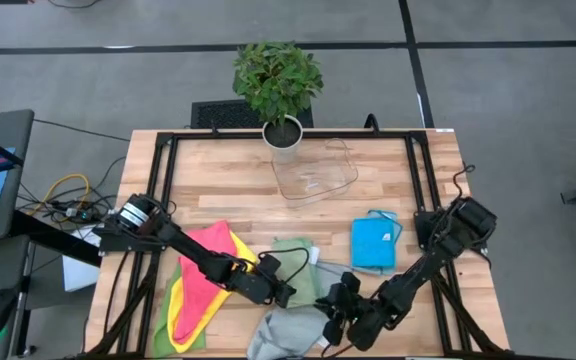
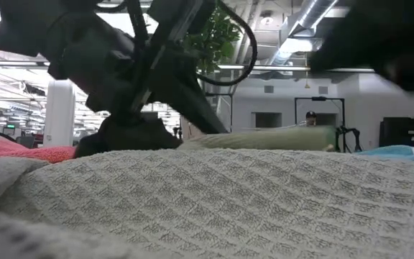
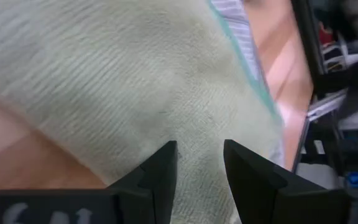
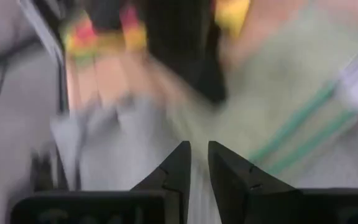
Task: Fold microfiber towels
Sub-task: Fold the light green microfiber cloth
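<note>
Towels lie across the near half of your wooden tabletop (image 1: pixel 218 180): a pale green one (image 1: pixel 298 268) in the middle, a grey one (image 1: pixel 286 335) bunched at the near edge, a pink one over a yellow one (image 1: pixel 200 285) to the left, and a folded blue one (image 1: pixel 373 243) to the right. Your left gripper (image 3: pixel 199 163) sits low over the green towel, jaws parted with only a narrow gap and its cloth between them. Your right gripper (image 4: pixel 199 158) hovers over the grey and green cloth; its jaws stand close together with a thin slit, nothing visibly pinched.

Both grippers (image 1: pixel 313 295) work very near each other, so they may collide. If the left jaws have closed too shallow, they could slip off the pile or hold just one layer. Dragging the green towel may pull the grey one off the near edge.
</note>
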Available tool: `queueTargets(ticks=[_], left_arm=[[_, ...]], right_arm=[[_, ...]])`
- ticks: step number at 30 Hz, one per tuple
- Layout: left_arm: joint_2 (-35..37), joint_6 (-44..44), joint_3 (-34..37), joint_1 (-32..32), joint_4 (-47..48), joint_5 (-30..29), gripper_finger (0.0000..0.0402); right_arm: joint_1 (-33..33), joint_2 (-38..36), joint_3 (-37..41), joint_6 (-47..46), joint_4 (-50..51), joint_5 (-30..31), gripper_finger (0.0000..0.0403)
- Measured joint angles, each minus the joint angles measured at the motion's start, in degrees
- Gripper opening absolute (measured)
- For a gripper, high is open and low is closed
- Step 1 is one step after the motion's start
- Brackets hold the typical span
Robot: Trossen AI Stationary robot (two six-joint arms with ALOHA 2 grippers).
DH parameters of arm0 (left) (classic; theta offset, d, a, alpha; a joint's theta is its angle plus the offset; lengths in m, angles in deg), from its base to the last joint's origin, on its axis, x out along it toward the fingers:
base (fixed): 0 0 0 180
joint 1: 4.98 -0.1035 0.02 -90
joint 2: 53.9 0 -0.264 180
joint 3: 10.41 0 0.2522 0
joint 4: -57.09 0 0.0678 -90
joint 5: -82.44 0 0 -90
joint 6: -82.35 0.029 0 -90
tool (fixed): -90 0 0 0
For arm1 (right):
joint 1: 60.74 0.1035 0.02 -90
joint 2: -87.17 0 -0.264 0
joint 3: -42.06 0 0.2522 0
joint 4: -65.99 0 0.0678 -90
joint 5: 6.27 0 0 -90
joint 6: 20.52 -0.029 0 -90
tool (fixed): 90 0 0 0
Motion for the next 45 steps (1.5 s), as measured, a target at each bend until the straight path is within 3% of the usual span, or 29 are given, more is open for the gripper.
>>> queueTargets(ticks=[3, 5, 11, 17, 21, 25, 32, 45], left_arm=[[0.02, 0.16, -0.05, 0.00, -0.59, -0.17, 0.0125], [0.02, 0.17, -0.04, 0.24, 0.15, -1.08, 0.0125], [0.02, 0.20, -0.04, 0.47, -0.04, -2.12, 0.0125], [0.02, 0.20, -0.04, 0.46, 0.03, -0.36, 0.0125], [0.49, 0.99, 0.03, -0.23, -4.14, 0.32, 0.0125], [0.62, 8.54, -0.47, -0.34, -14.37, 0.02, 0.0125], [-4.89, 17.30, -6.70, 3.28, -5.40, -2.79, 0.0125], [-9.67, 15.57, -8.23, 5.87, 0.68, -2.94, 0.0125]], right_arm=[[-0.26, -1.88, -0.13, 2.55, 0.17, 9.18, 0.0081], [-1.64, -1.05, -0.01, 3.66, 0.32, 10.80, 0.0081], [-4.08, 6.30, 0.00, 7.56, -12.48, 8.60, 0.0081], [-1.12, 14.57, 0.00, -5.30, -13.50, 10.22, 0.0070], [-0.11, 17.50, -0.38, -8.63, -13.32, 12.74, 0.0058], [0.23, 17.66, -0.31, -8.64, -13.38, 12.86, 0.0051], [-0.23, 17.16, -0.18, -7.63, -13.28, 11.26, 0.0037], [0.57, 16.36, -0.09, -8.97, -13.24, 10.65, 0.0029]])
